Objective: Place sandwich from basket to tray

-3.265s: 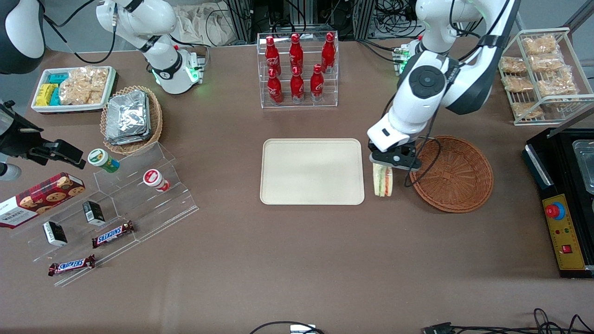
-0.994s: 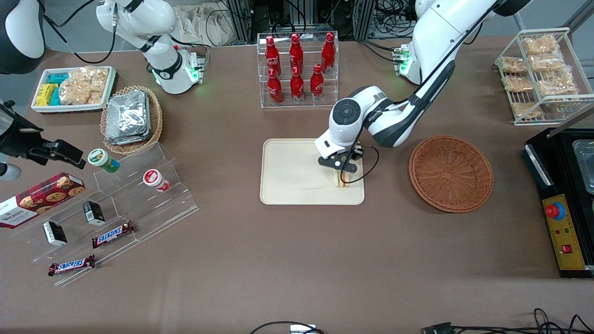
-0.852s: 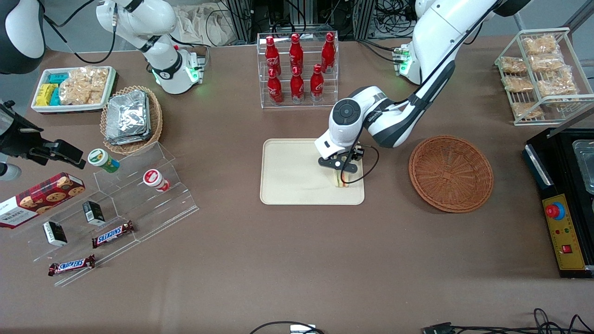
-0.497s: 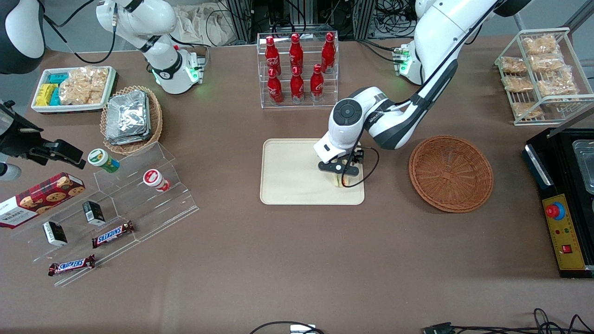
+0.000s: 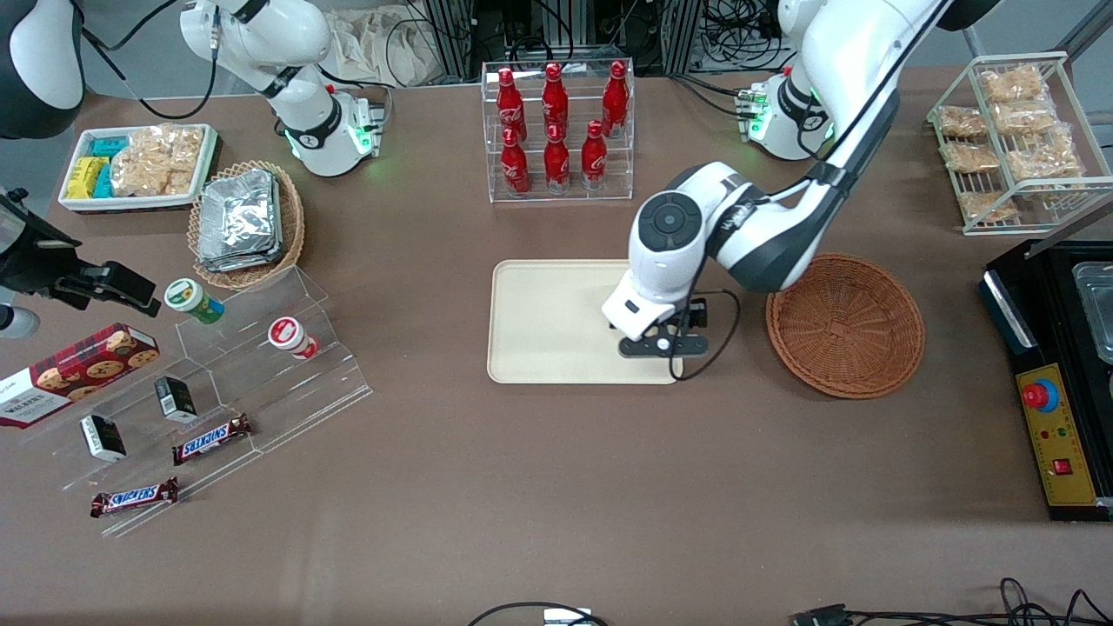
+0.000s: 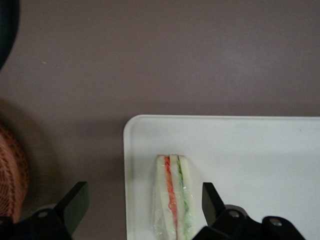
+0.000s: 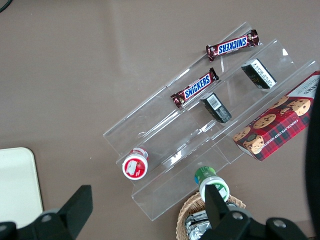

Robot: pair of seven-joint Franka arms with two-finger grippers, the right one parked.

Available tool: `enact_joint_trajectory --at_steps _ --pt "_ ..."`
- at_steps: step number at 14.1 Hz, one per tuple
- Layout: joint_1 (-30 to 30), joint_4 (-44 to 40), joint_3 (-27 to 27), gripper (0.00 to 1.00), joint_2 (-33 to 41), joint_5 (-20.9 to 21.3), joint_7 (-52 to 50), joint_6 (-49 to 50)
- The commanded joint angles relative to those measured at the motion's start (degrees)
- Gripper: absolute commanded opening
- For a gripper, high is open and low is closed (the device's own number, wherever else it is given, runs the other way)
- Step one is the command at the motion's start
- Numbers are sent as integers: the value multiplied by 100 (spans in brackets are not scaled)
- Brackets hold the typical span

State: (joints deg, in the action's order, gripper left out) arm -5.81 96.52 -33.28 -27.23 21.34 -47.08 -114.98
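The sandwich (image 6: 172,196), a wrapped wedge with red and green layers, stands on edge on the cream tray (image 6: 250,145), close to the tray's corner nearest the basket. My left gripper (image 6: 142,197) is open and hovers above it, a finger on either side and neither touching it. In the front view the gripper (image 5: 650,335) is over that corner of the tray (image 5: 556,322) and its wrist hides the sandwich. The reddish-brown basket (image 5: 845,324) is empty beside the tray, toward the working arm's end; its rim shows in the left wrist view (image 6: 10,175).
A clear rack of red bottles (image 5: 556,122) stands farther from the camera than the tray. A wire rack of snack bags (image 5: 1013,130) and a black control box (image 5: 1056,374) lie toward the working arm's end. A tan basket of foil packets (image 5: 243,222) and clear shelves with snacks (image 5: 217,382) lie toward the parked arm's end.
The gripper carried the sandwich from beside the basket onto the tray, set it down, opened and let go. It has since risen and shifted slightly nearer the camera.
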Motion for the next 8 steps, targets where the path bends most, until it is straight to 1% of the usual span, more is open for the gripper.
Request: enact_joint_trajectory --at_steps 1,3,5,8 --pt "-43 -361 329 100 191 46 -30 650" --pt "-43 -353 689 100 393 37 -3 731" --pt "-34 -362 919 100 525 28 -3 714" --pt "360 -370 955 100 666 -15 145 713"
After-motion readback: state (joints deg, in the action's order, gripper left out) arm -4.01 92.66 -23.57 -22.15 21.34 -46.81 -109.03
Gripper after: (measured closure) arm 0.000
